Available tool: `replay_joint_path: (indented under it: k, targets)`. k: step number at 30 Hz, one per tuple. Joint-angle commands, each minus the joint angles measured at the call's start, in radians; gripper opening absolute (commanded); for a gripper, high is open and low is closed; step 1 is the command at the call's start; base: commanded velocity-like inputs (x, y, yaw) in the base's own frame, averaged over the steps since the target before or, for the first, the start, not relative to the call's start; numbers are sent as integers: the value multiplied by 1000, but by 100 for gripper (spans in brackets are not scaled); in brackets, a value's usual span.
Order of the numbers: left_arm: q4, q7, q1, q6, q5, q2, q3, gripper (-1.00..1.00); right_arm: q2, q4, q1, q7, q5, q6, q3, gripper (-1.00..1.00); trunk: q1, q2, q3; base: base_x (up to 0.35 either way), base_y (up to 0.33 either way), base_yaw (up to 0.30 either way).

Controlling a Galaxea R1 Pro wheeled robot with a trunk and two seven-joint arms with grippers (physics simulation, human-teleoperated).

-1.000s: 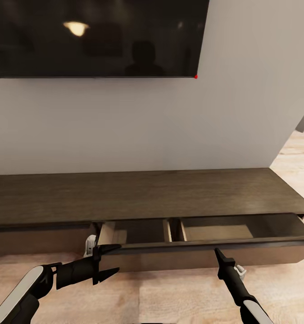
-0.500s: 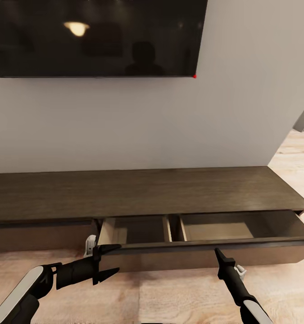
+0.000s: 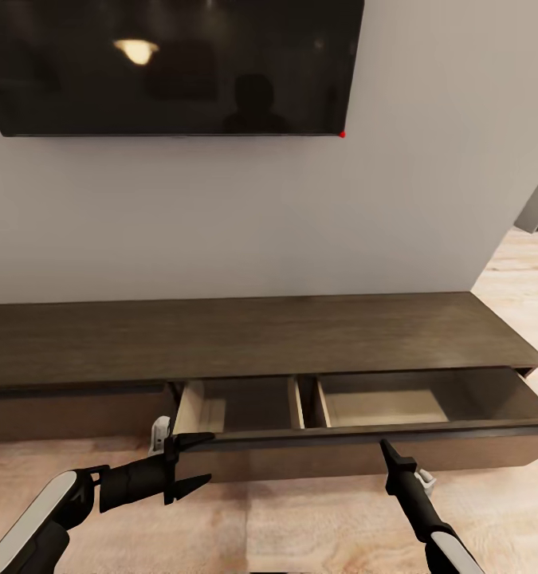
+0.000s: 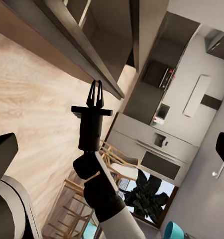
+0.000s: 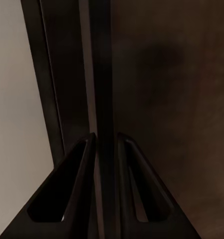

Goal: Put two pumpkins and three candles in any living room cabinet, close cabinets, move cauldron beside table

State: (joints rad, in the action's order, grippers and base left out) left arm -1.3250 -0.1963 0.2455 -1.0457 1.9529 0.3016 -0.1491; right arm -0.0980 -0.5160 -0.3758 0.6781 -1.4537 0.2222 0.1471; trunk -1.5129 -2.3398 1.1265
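With the right tool (image 3: 382,446) pinched on the long dark brown wooden cabinet (image 3: 245,339)'s open drawer front (image 5: 103,99) and the left tool (image 3: 195,457) spread empty beside it, draw straight and level so the thin edge doesn't slip.

Dark brown cabinet (image 3: 245,339), drawer open

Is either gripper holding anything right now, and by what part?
The right gripper has its jaws closed on the top edge of the open drawer front of the cabinet. The left gripper is open and holds nothing.
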Motion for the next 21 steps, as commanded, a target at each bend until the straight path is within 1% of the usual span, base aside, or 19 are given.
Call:
replay_joint_path:
  k: [1, 21]
  targets:
    - [0, -9, 1, 0, 11, 1, -1, 100, 0, 1, 0, 4, -1, 11, -8, -100, 0, 0, 1, -123, 0, 0]
    - [0, -9, 1, 0, 11, 1, -3, 100, 0, 1, 0, 5, -1, 11, -8, -100, 0, 0, 1, -82, 0, 0]
